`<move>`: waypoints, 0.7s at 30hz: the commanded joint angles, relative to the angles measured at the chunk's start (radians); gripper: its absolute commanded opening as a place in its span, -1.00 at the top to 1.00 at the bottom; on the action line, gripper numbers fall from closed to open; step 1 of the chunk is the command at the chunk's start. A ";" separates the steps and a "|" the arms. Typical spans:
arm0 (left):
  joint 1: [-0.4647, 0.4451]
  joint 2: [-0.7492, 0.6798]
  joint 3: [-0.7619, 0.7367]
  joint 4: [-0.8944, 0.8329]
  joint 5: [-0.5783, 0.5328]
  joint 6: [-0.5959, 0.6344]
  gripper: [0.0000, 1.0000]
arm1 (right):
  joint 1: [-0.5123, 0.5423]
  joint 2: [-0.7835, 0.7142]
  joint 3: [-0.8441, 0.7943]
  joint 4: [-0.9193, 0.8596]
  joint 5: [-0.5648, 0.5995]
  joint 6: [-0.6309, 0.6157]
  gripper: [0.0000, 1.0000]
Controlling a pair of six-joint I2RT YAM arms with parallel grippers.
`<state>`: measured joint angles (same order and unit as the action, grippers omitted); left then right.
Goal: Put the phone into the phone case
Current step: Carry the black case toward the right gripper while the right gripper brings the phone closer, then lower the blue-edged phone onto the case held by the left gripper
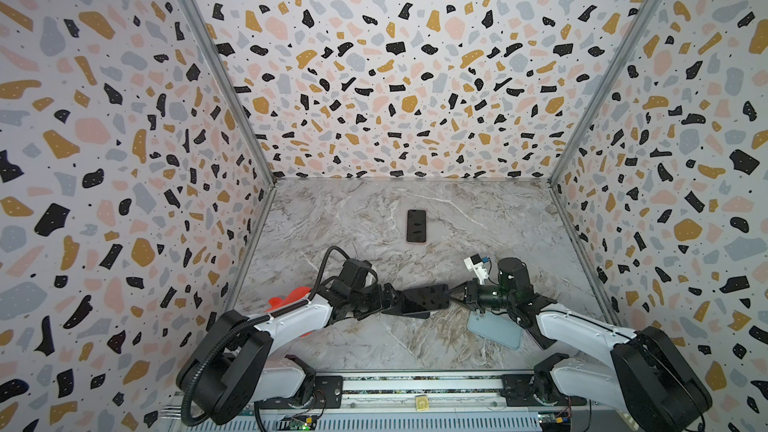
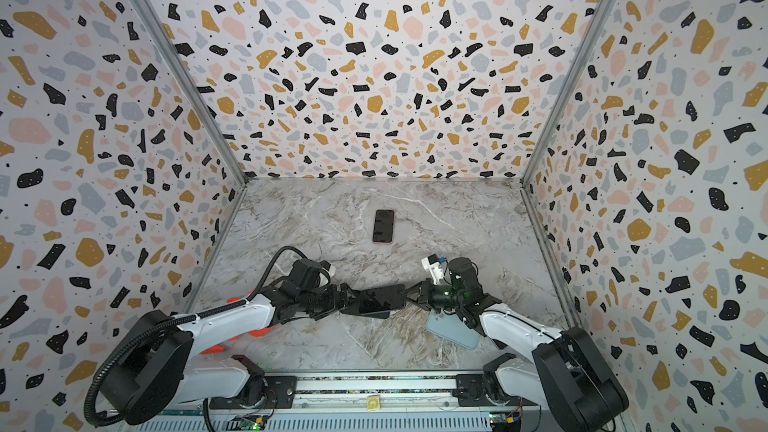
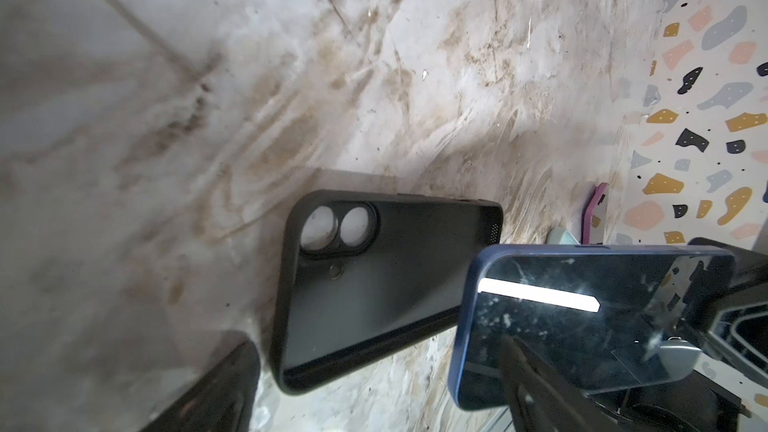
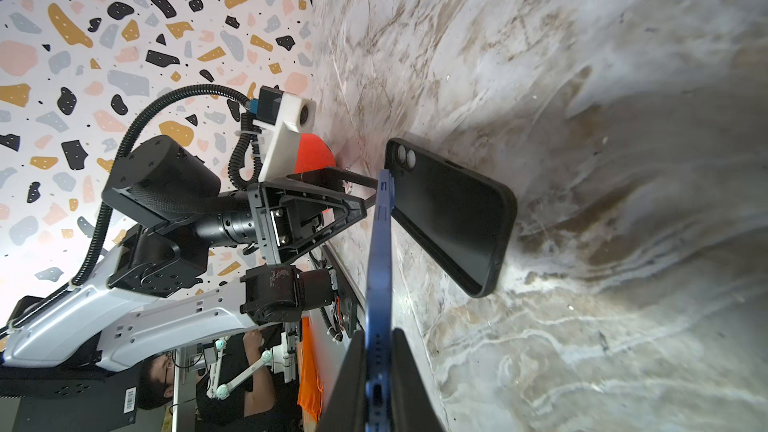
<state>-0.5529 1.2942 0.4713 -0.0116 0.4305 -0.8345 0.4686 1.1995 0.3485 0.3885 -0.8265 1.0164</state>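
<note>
Meanwhile, right hand (image 4: 380,371) clamped on blue phone (image 4: 379,268), left hand (image 4: 370,193) wide beside black case (image 4: 449,214).

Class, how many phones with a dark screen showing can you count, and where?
2. The far phone lies flat on the table, beyond both arms; the blue phone is gripped by the right gripper above the black case. Others may hide beneath the arms.
</note>
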 commanded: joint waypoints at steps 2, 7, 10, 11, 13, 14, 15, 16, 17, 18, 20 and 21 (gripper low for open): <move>-0.021 -0.015 -0.021 0.073 0.028 -0.038 -0.85 | 0.010 0.018 0.047 0.057 -0.043 0.007 1.00; -0.042 -0.021 -0.028 0.102 0.031 -0.043 -0.85 | 0.023 0.067 0.061 0.087 -0.048 0.020 1.00; -0.042 -0.030 -0.033 0.097 0.026 -0.044 -0.85 | 0.029 0.088 0.066 0.112 -0.049 0.031 1.00; -0.040 -0.033 -0.030 0.087 0.020 -0.036 -0.85 | 0.031 0.095 0.068 0.116 -0.049 0.033 1.00; -0.033 -0.036 -0.023 0.062 0.014 -0.016 -0.85 | 0.030 0.112 0.072 0.122 -0.054 0.038 1.00; -0.027 -0.038 -0.021 0.054 0.012 -0.009 -0.85 | 0.031 0.119 0.075 0.125 -0.055 0.041 1.00; -0.020 -0.040 -0.018 0.043 0.010 -0.002 -0.85 | 0.030 0.129 0.078 0.129 -0.056 0.046 1.00; -0.015 -0.041 -0.015 0.037 0.009 0.005 -0.85 | 0.030 0.137 0.082 0.132 -0.059 0.052 1.00; -0.010 -0.039 -0.012 0.030 0.009 0.012 -0.85 | 0.033 0.148 0.085 0.133 -0.061 0.057 1.00; -0.006 -0.038 -0.008 0.021 0.007 0.020 -0.85 | 0.033 0.160 0.089 0.133 -0.064 0.062 1.00; -0.003 -0.033 0.000 0.013 0.004 0.029 -0.84 | 0.033 0.181 0.097 0.134 -0.072 0.071 1.00; -0.002 -0.029 0.005 0.012 0.001 0.029 -0.84 | 0.032 0.191 0.101 0.130 -0.072 0.073 1.00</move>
<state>-0.5625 1.2682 0.4515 0.0204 0.4389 -0.8379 0.4961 1.3849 0.4057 0.4721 -0.8562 1.0702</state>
